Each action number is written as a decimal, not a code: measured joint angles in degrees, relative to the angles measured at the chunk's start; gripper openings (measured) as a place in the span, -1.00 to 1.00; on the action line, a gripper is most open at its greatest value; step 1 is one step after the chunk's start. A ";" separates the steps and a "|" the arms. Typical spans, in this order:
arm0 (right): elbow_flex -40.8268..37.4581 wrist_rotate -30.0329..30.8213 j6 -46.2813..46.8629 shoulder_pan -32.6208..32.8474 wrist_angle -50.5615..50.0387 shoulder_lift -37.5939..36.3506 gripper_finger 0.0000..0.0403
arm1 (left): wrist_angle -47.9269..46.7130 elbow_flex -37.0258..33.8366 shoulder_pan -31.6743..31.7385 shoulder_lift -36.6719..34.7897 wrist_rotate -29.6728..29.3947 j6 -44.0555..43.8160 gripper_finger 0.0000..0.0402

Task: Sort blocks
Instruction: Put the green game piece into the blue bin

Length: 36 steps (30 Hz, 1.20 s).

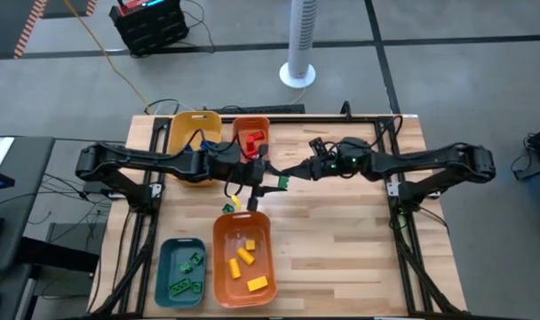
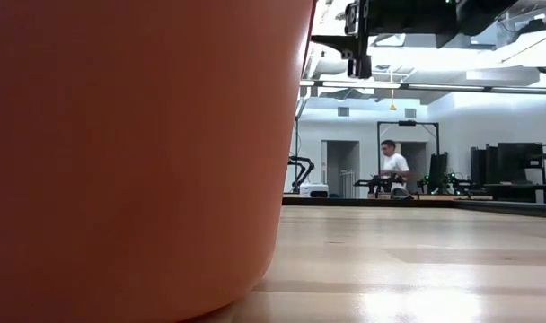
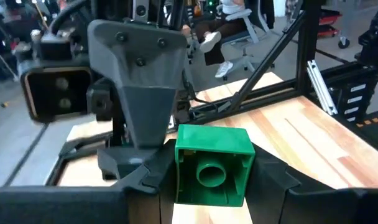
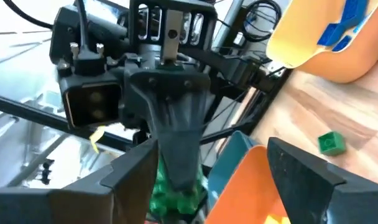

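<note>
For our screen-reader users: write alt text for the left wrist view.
The left gripper is shut on a green block, its hollow underside facing the camera, held above the wooden table. Directly ahead, the right gripper faces it at close range, fingers beside the block. Black frame bars and a seated person's legs show behind.

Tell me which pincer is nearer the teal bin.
Left. The left pincer, shut on a green block, sits up-table from the teal bin; the right pincer, open, is slightly farther right.

Green block (image 3: 212, 165) held above the table; yellow blocks (image 1: 244, 258) in one bin, green ones (image 1: 186, 274) in another.
</note>
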 joint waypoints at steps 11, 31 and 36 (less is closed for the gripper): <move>-0.02 -0.11 -8.92 -5.87 -24.55 -12.18 0.52 | -19.13 0.00 2.18 -8.62 0.94 -8.12 -0.35; -0.02 1.85 -26.31 -10.71 -57.43 -19.81 0.52 | -55.58 0.00 5.77 -14.70 -7.83 -49.39 -0.35; -0.02 1.11 -28.08 -10.74 -58.11 -19.89 0.52 | -58.55 0.00 0.72 -14.72 -2.30 -56.75 -0.35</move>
